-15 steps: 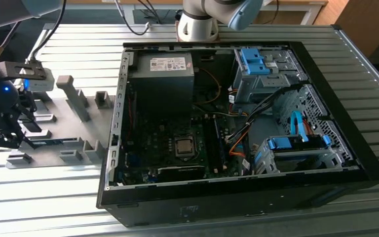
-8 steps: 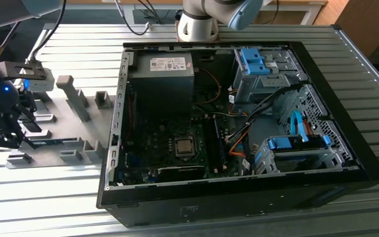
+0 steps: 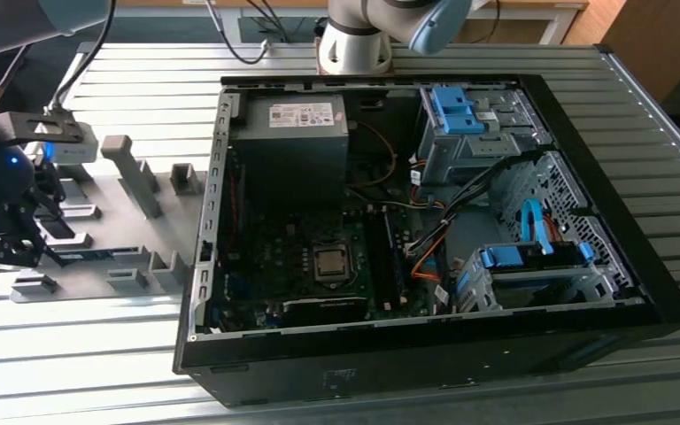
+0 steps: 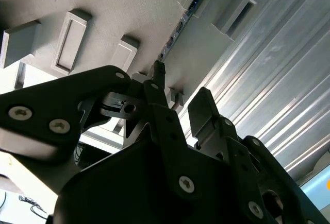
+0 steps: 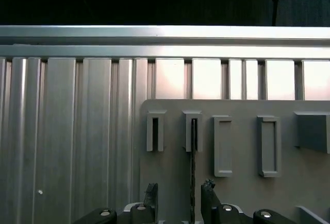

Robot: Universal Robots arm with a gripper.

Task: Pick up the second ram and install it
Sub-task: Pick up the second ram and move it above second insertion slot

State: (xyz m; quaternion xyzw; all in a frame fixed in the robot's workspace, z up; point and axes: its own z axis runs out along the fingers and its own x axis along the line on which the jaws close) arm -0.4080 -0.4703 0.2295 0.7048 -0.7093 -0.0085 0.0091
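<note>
second ram (image 5: 193,167) edge-up in grey holder (image 5: 170,167), fingers (image 5: 209,195) apart astride it, bare ribbed table (image 5: 67,131) alongside

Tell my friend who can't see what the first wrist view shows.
The gripper has its jaws open on either side of the second ram, a thin stick on edge in a grey holder plate on a ribbed metal table.

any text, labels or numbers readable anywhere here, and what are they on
No text here can be read.
White label on the power supply: printed lines, too small to read.
Small mark on the case's front panel: too blurred to read.
Grey holder plate in both wrist views: no print on it.
</note>
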